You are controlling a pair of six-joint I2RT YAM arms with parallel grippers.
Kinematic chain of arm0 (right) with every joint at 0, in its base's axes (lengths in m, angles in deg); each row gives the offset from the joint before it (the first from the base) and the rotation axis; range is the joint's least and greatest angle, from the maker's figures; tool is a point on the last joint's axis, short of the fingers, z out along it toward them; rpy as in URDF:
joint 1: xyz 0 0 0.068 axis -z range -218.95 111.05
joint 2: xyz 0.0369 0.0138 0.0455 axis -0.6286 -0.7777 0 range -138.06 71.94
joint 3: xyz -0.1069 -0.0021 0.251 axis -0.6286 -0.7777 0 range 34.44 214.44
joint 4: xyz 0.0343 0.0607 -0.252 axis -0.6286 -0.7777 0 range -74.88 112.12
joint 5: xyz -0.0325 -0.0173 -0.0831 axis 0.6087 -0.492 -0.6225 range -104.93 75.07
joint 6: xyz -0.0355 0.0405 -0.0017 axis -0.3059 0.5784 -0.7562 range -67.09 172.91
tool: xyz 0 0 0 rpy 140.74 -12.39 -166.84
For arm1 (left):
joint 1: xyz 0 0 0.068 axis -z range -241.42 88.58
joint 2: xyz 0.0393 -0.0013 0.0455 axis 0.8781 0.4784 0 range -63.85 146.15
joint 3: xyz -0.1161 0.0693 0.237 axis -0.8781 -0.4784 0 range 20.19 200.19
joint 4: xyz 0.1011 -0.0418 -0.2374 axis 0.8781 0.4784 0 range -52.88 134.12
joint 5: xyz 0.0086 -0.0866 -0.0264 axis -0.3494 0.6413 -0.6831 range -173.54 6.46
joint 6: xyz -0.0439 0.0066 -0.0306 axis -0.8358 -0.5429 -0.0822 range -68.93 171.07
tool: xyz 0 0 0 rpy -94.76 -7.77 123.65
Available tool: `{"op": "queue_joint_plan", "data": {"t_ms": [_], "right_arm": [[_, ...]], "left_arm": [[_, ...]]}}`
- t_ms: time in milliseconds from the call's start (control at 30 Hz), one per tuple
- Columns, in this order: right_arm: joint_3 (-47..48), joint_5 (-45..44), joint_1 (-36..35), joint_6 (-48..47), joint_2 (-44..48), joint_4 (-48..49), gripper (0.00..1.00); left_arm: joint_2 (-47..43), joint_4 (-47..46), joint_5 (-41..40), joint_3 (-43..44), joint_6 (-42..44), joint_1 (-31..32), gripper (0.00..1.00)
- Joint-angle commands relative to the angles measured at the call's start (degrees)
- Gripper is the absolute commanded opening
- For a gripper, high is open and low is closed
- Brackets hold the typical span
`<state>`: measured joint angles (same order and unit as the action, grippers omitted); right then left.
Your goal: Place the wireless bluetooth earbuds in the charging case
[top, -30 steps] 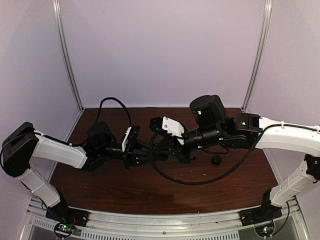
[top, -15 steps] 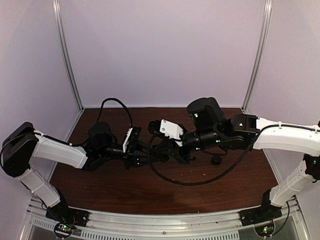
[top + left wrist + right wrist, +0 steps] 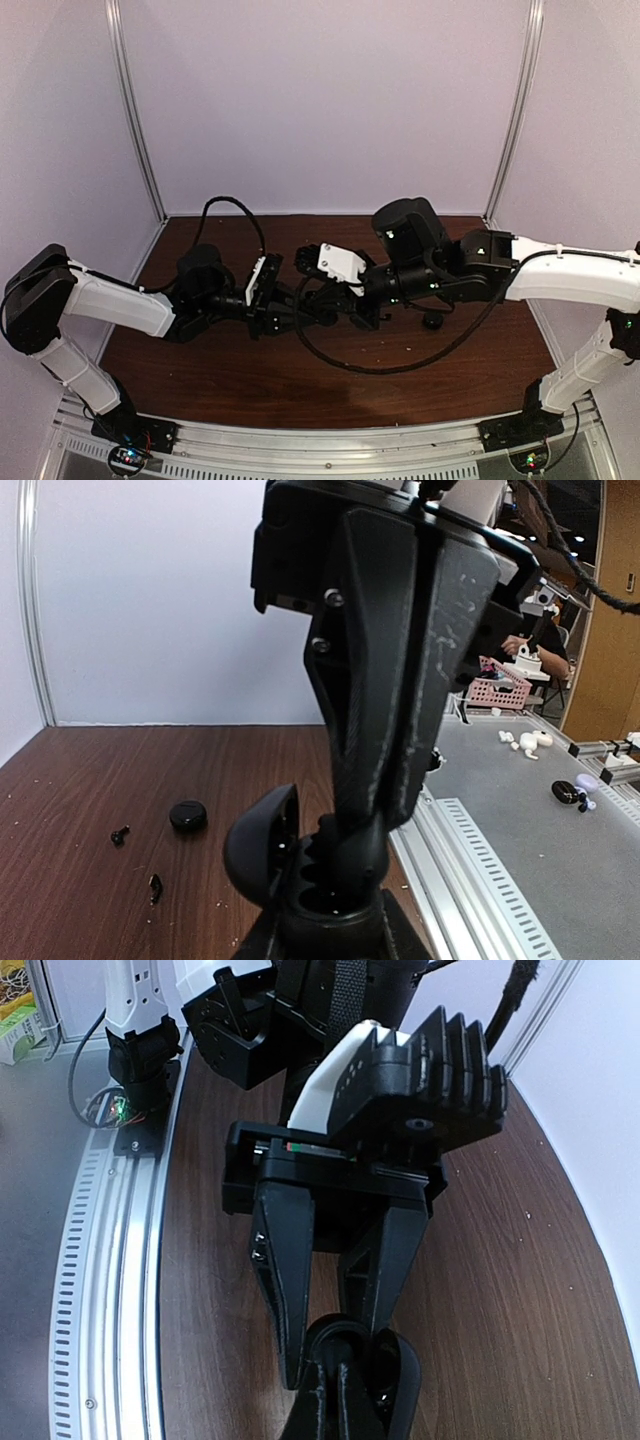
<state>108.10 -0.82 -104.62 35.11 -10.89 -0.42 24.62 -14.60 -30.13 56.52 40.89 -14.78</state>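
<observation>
- Top: left gripper (image 3: 308, 318) and right gripper (image 3: 332, 303) tip to tip; loose earbud (image 3: 432, 320) behind right gripper, nearer that arm.
- Left wrist: clamped on seemingly open charging case (image 3: 300, 880), directly under right gripper.
- Right wrist: pinched fully together, tips at case; anything held hidden.

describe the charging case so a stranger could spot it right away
Over the middle of the brown table, the case is pinched in the left gripper. Unlike the round black piece lying loose on the wood, it is held with its lid open.
</observation>
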Motion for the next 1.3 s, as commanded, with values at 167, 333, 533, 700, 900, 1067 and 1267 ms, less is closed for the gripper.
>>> {"op": "queue_joint_plan", "data": {"t_ms": [167,333,533,700,900,1067,1267], "right_arm": [[0.98,-1.76,-1.00,-0.91,-1.96,-0.79,0.00],[1.12,-2.51,-1.54,-1.35,-2.96,-1.51,0.00],[1.19,-2.75,-2.12,-1.54,-4.03,-2.03,0.00],[1.58,-2.56,-2.36,-1.13,-4.91,-2.62,0.00],[2.31,-2.78,-2.36,0.02,-5.77,-3.55,0.00],[2.77,-4.08,-2.36,1.12,-4.81,-3.35,0.10],[3.23,-5.96,-2.28,2.20,-2.26,-2.00,0.16]], "left_arm": [[-1.14,-1.05,1.67,1.37,0.55,0.56,0.00],[-1.37,-3.42,2.62,0.75,-0.53,0.65,0.00],[-2.12,-4.50,2.64,0.37,-0.83,0.63,0.00],[-3.23,-4.88,2.23,-0.25,-0.72,0.64,0.00],[-4.49,-5.32,1.05,-0.82,-0.55,0.57,0.00],[-4.71,-5.06,-0.13,-0.98,-0.11,0.56,0.00],[-4.65,-4.52,-0.47,-0.96,0.32,0.56,0.00]]}}
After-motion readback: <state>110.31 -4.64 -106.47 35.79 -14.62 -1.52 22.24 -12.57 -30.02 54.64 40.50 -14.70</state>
